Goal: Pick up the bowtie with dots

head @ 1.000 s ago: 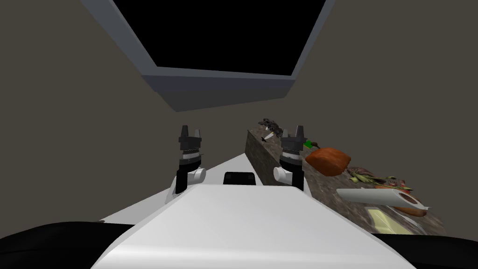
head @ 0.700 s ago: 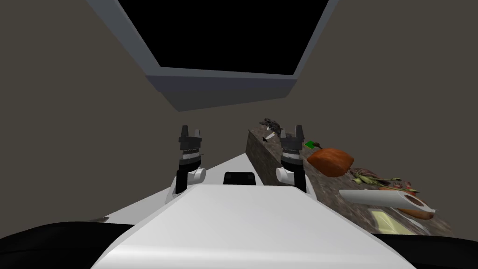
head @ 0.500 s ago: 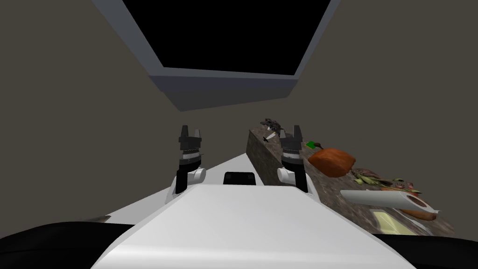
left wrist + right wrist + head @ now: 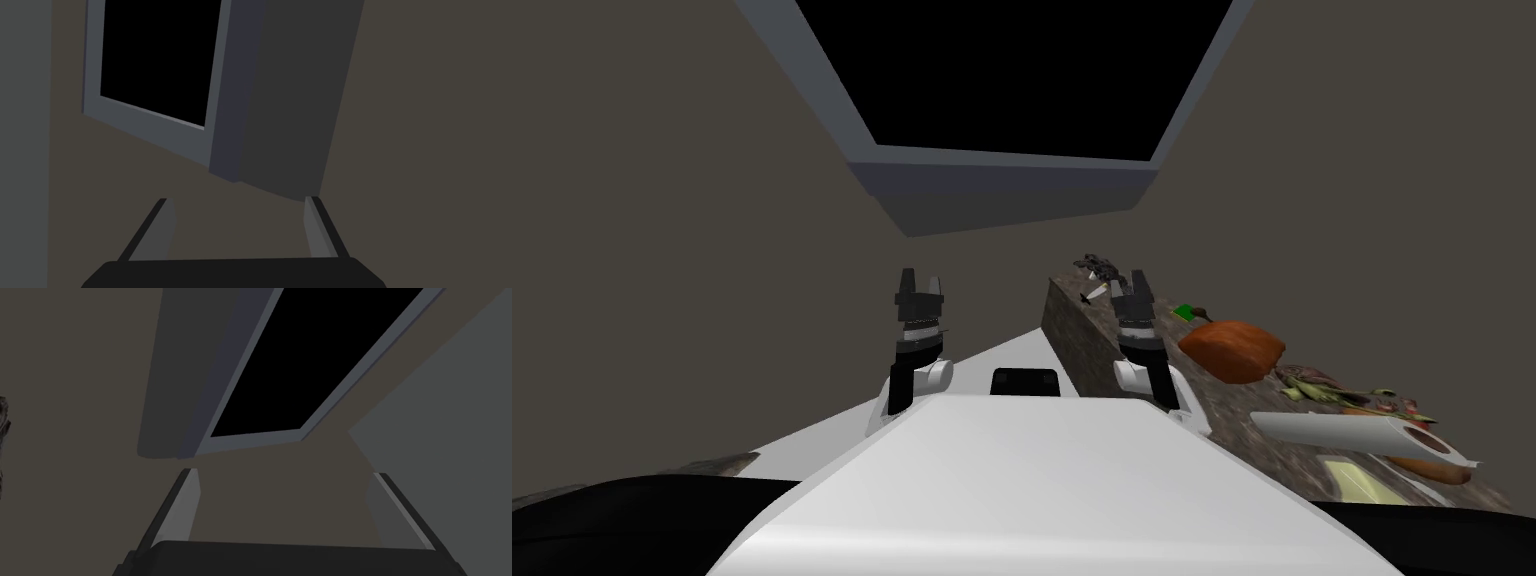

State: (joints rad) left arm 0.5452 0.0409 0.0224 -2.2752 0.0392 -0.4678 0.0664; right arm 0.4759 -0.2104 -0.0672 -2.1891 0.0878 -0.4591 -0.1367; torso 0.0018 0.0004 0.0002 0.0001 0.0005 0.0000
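**Approach in hand, nothing gripped yet**

At the near end of the tabletop (image 4: 1227,410) a pale yellow flat thing (image 4: 1352,478) is seen. Just beyond it a white roll (image 4: 1362,430) lies across the top. Further along, some olive and red scraps (image 4: 1312,382) are found, then a red-brown lump (image 4: 1232,350) and a small green thing (image 4: 1187,311).

The right end effector (image 4: 1130,282) is held over the left edge of the tabletop. Its fingers are spread wide and nothing is between them. The left end effector (image 4: 920,279) is held at about the same height, well apart from the tabletop, and is also spread and empty.

At the far end of the tabletop a dark grey speckled thing (image 4: 1099,266) lies. It is judged to be the bowtie with dots, although its shape cannot be told. A small black and white thing (image 4: 1089,293) lies just beside it, on the nearer side.

The step in hand is judged to be the approach. For the next move, the right end effector would need to be carried forward over the far end, turned downward and lowered around the bowtie before it is closed. The small thing beside the bowtie should not be caught with it.
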